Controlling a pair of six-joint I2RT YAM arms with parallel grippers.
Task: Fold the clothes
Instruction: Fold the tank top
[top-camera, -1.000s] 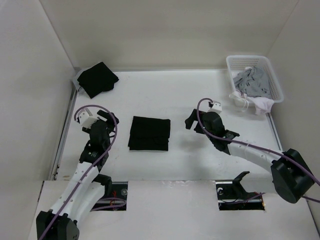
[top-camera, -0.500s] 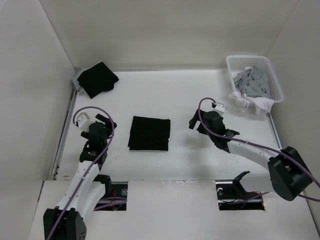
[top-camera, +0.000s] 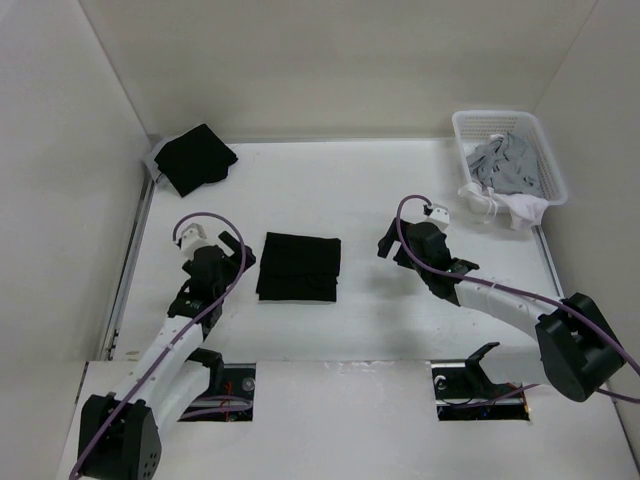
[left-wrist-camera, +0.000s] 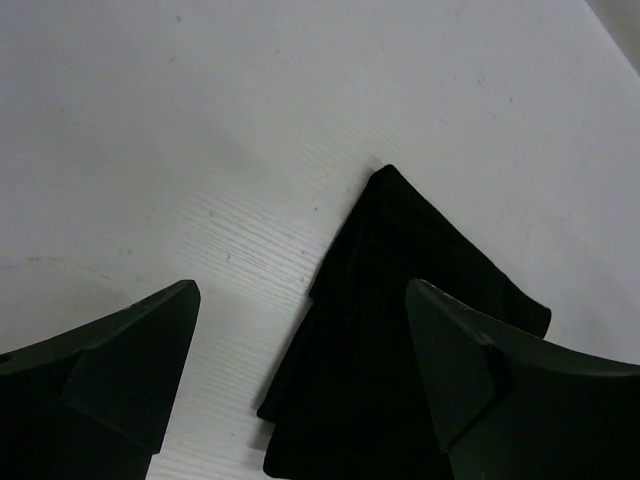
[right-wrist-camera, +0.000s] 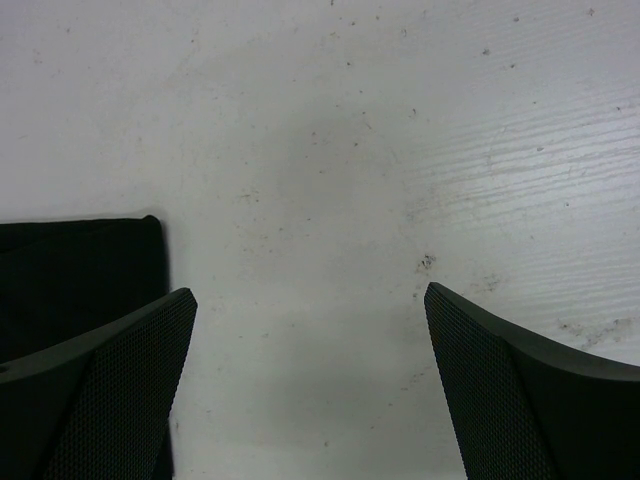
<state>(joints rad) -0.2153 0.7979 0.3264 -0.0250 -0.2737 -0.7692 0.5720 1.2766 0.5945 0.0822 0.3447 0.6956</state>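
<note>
The clothes (top-camera: 299, 266) are a black garment lying folded into a flat rectangle in the middle of the white table. My left gripper (top-camera: 232, 252) is just left of it, open and empty. In the left wrist view a corner of the black fabric (left-wrist-camera: 400, 330) reaches in between the spread fingers of that gripper (left-wrist-camera: 300, 290), untouched. My right gripper (top-camera: 385, 243) hovers to the right of the garment, open with nothing in it. In the right wrist view that gripper (right-wrist-camera: 310, 292) is over bare table, with the garment's edge (right-wrist-camera: 80, 265) at the left.
A second black garment (top-camera: 195, 158) lies folded in the back left corner. A white basket (top-camera: 470, 125) at the back right holds grey clothing (top-camera: 505, 160), and a white piece (top-camera: 520, 208) hangs over its front. Walls close the table on three sides.
My left gripper has swung right toward the folded garment and its jaws have spread wider. The right gripper shifted slightly right early on, then held still. The garment has not moved.
</note>
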